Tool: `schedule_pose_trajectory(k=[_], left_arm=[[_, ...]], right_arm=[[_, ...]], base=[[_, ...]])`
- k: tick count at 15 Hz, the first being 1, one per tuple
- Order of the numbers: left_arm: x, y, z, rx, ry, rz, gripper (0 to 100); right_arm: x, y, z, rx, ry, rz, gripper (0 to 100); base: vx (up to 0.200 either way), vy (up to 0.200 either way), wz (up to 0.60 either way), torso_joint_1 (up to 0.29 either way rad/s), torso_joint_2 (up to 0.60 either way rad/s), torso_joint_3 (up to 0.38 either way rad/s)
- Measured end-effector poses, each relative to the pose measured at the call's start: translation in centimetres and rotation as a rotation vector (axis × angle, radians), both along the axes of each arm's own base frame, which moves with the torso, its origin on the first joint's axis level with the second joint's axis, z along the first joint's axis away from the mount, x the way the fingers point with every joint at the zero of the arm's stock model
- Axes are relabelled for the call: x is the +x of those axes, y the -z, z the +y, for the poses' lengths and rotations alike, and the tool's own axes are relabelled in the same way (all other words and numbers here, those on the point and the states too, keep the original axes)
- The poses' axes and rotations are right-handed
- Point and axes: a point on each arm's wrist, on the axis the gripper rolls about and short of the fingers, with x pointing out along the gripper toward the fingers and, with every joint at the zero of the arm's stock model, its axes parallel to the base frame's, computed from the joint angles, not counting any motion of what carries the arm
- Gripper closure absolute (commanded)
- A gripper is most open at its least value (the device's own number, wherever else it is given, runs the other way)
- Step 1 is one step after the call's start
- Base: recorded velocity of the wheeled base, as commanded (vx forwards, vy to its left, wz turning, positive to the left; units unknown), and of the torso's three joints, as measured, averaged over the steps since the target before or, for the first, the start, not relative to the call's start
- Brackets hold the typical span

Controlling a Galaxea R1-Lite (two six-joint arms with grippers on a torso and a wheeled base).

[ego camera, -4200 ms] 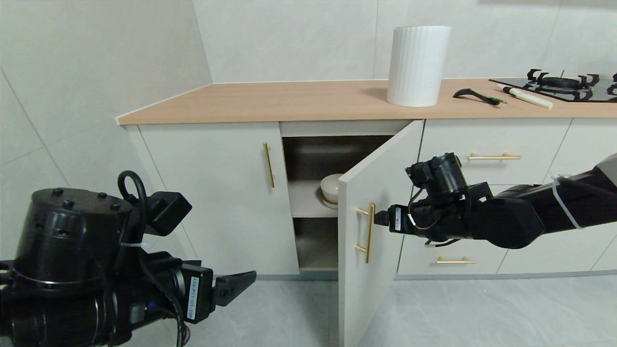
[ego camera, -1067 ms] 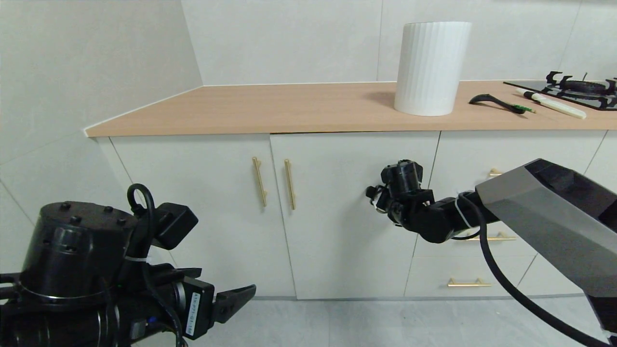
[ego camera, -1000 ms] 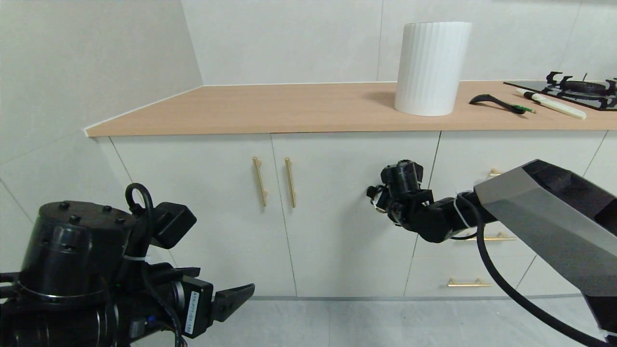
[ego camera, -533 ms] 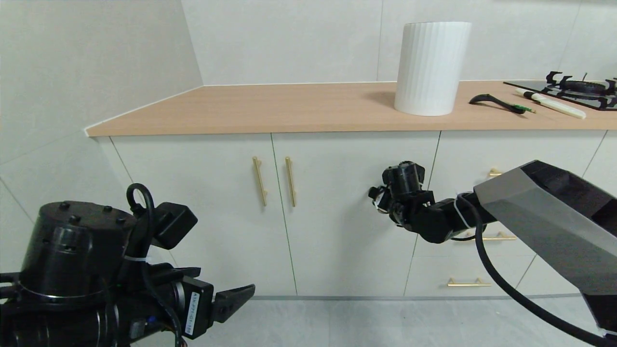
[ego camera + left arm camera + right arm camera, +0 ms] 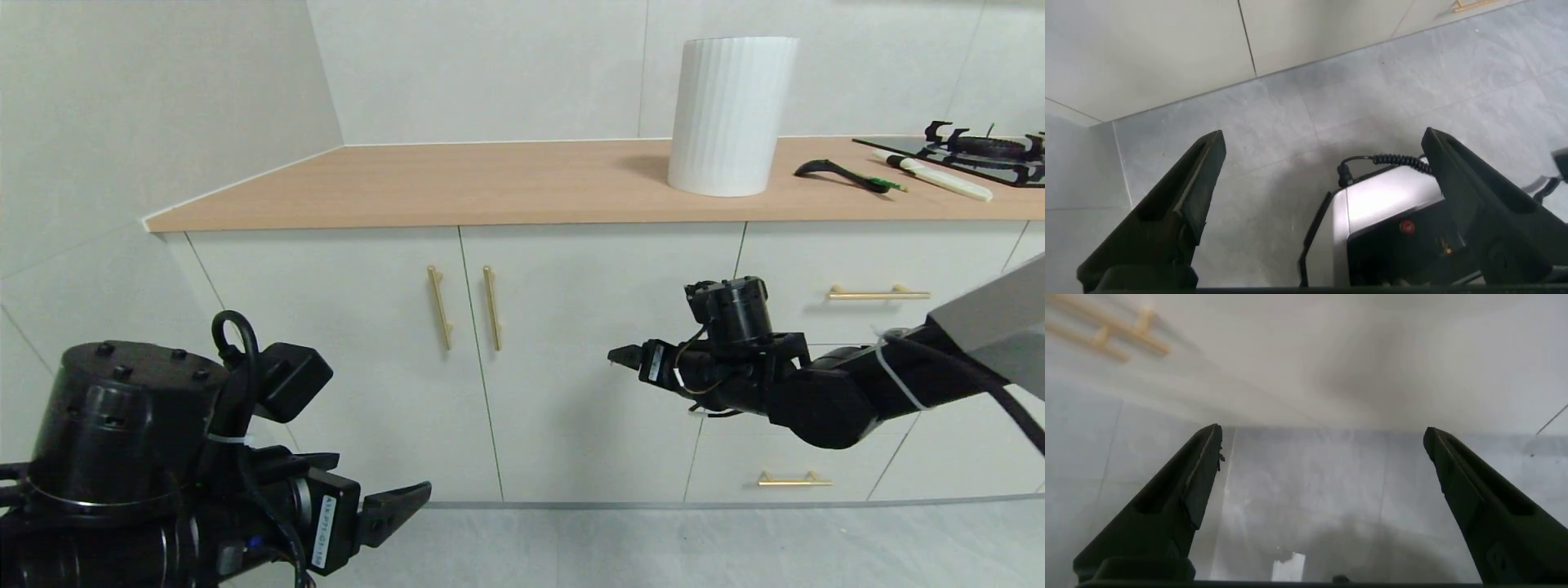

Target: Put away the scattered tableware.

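Observation:
The cabinet door [image 5: 596,359] under the wooden counter [image 5: 490,184] is closed, its gold handle [image 5: 491,308] beside the neighbouring door's handle. My right gripper [image 5: 619,357] hovers a short way in front of that door, pointing left, open and holding nothing. In the right wrist view the gripper [image 5: 1323,437] faces the pale door [image 5: 1372,359] and the floor below it. My left gripper [image 5: 408,496] hangs low at the left, open and empty; in the left wrist view the gripper [image 5: 1323,139] looks down at the grey floor.
On the counter stand a white ribbed cylinder [image 5: 731,114], a black-handled tool [image 5: 841,173] and a white utensil [image 5: 935,175], with a hob [image 5: 980,147] at the far right. Drawers with gold handles [image 5: 878,292] lie right of the door.
The cabinet door, open earlier with a bowl on its shelf, is now closed. My right gripper has drawn back from the door and turned to the left. The left arm has stayed put.

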Motion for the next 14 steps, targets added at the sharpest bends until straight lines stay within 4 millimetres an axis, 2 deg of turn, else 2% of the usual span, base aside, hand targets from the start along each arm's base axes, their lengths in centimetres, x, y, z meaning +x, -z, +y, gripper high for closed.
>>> schedule_pose_trajectory(k=[4, 7, 10, 12, 14], left_arm=[[-0.3, -0.5, 0.5, 0.007, -0.019, -0.035, 0], [-0.9, -1.9, 1.9, 0.024, -0.066, -0.130, 0], [-3.1, -3.0, 3.5, 0.012, -0.129, -0.229, 0], [-5.7, -3.1, 5.3, -0.003, -0.161, -0.298, 0], [-8.5, -2.2, 7.2, 0.002, -0.195, -0.358, 0]], right_arm=[[-2.3, -3.2, -1.4, -0.031, 0.021, -0.083, 0], [-5.2, -6.8, -4.0, -0.097, 0.075, -0.202, 0], [-9.7, -10.2, -7.7, -0.141, 0.159, -0.313, 0], [-14.2, -12.6, -10.8, -0.177, 0.195, -0.430, 0], [-19.2, -13.8, -13.9, -0.240, 0.234, -0.548, 0]], base=[[0.000, 0.000, 0.00, 0.000, 0.00, 0.000], [0.000, 0.000, 0.00, 0.000, 0.00, 0.000], [0.000, 0.000, 0.00, 0.000, 0.00, 0.000], [0.000, 0.000, 0.00, 0.000, 0.00, 0.000], [0.000, 0.000, 0.00, 0.000, 0.00, 0.000]])
